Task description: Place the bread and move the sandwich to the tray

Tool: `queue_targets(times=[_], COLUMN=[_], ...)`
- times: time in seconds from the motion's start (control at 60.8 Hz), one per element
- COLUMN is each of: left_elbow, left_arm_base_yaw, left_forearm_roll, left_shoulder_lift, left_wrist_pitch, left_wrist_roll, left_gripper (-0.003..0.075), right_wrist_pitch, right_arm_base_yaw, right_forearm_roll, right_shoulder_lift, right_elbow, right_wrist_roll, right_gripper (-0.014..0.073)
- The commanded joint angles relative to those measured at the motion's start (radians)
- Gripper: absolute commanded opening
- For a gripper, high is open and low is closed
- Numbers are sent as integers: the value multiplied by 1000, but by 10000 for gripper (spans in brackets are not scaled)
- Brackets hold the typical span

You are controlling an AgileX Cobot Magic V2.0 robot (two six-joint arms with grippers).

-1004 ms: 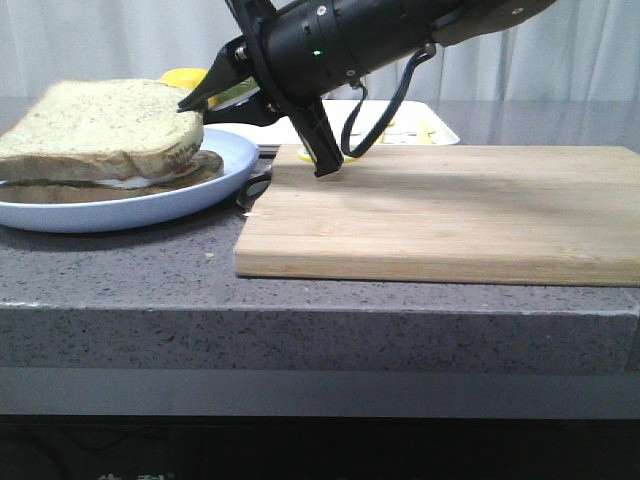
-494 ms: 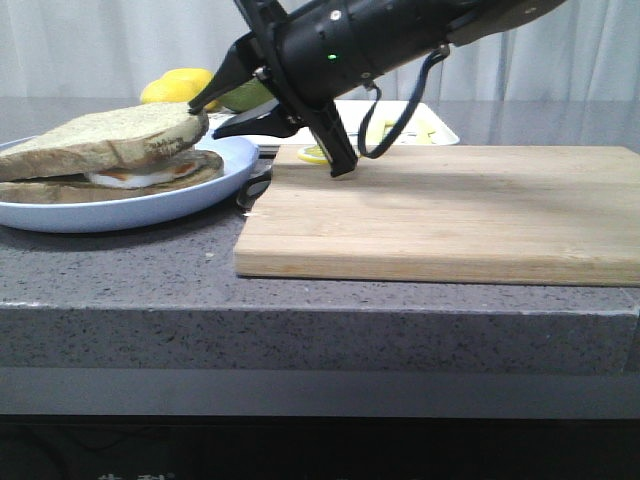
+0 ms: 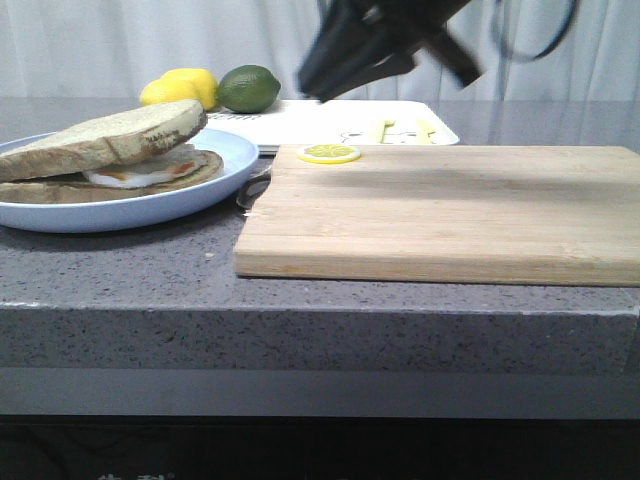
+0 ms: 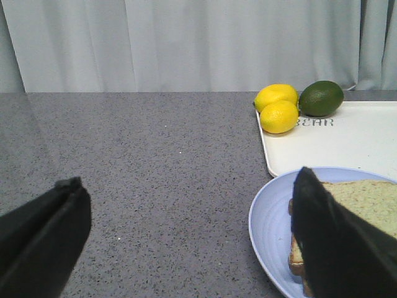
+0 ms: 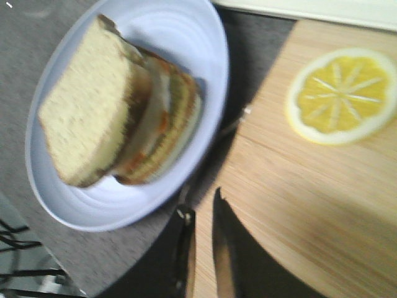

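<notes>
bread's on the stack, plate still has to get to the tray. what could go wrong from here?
1. The bread lies tilted and offset on the sandwich; it may slide off if the plate tips.
2. The plate sits beside the cutting board, with the tray behind; a low carry could catch an edge.
3. Lemons and lime crowd one tray corner.
</notes>
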State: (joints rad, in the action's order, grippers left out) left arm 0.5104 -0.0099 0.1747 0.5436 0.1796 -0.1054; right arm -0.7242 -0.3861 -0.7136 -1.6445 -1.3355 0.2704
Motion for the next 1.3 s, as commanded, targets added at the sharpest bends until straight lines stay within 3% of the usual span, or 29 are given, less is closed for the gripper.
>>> queue_targets(times=[0.0,0.115,0.23,0.395,0.51,0.642,0.971,1.283], left_elbow=[33,33,33,33,33,33,33,33], left_arm_base_yaw=[-5,-5,-5,-5,-5,-5,-5,-5], left_forearm_roll=[-1,-1,-1,-1,-1,-1,-1,-1], left_shoulder_lift=[7,7,7,7,7,7,7,7], left_wrist_pitch=[-82,-82,-82,-82,-82,-82,-82,-84], left_wrist_roll=[-8,-8,-8,-8,-8,-8,-8,-8], left_gripper=[640,640,639,640,640,640,640,640], right_wrist_pitch=[-41,-133,-223,-324,-315,-201,247,397], right_arm_base_yaw=[19,51,107,232,346,397,344,344], right_forearm_roll=[248,531,680,697,696,686,686,686], right_shoulder_lift=[113,187,260,341,406,519,989,1332], right_elbow=[-30,-30,-30,-26,21,133,660,940], right_wrist_roll=[-109,-209,-287,-288,-288,-284,-247,-247], right_gripper=[16,-79,-87,-85,-85,-85,-85,-85])
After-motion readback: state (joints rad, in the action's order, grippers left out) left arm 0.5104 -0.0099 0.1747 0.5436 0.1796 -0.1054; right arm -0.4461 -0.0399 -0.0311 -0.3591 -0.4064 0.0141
